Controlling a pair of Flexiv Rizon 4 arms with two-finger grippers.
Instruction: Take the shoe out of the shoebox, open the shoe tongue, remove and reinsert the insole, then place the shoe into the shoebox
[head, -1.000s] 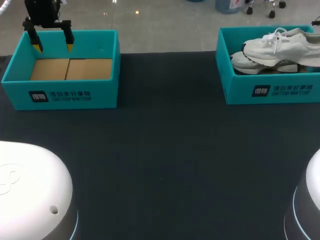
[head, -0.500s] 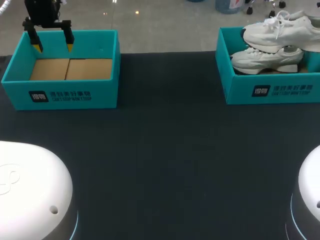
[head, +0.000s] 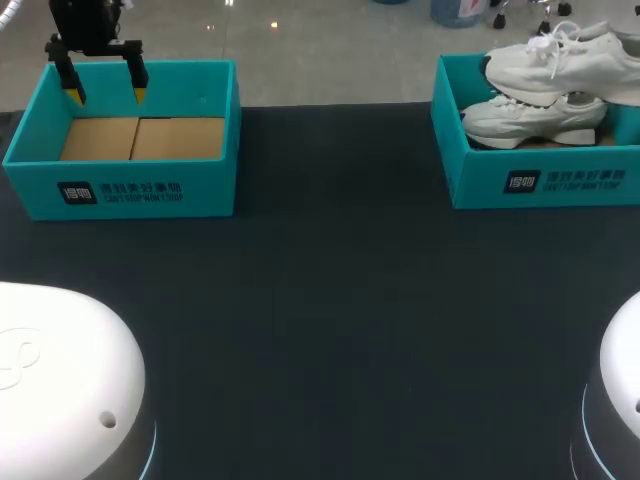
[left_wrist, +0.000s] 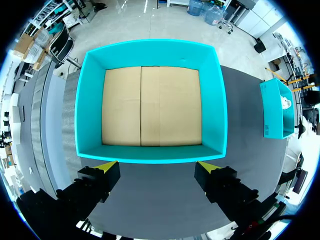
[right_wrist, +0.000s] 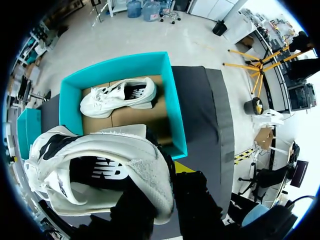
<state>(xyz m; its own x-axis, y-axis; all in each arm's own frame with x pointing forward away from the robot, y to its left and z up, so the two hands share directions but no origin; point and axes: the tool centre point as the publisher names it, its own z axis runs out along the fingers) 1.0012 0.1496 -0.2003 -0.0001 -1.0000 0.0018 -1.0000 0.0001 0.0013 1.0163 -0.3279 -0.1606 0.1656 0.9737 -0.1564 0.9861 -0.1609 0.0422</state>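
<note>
Dark worktop (head: 330, 300) with two teal boxes along its far edge: an empty box (head: 130, 190) at far left with a bare cardboard floor, and the shoebox (head: 540, 180) at far right with a second shoe (head: 530, 118) lying inside. Lifted shoe (head: 560, 70), white, hangs above the shoebox, evidently on its way out for tongue and insole work. Right gripper (right_wrist: 167, 192) clamped on that shoe. Left gripper (head: 105, 95) spread wide and holding nothing, parked over the empty box, out of the way.
</note>
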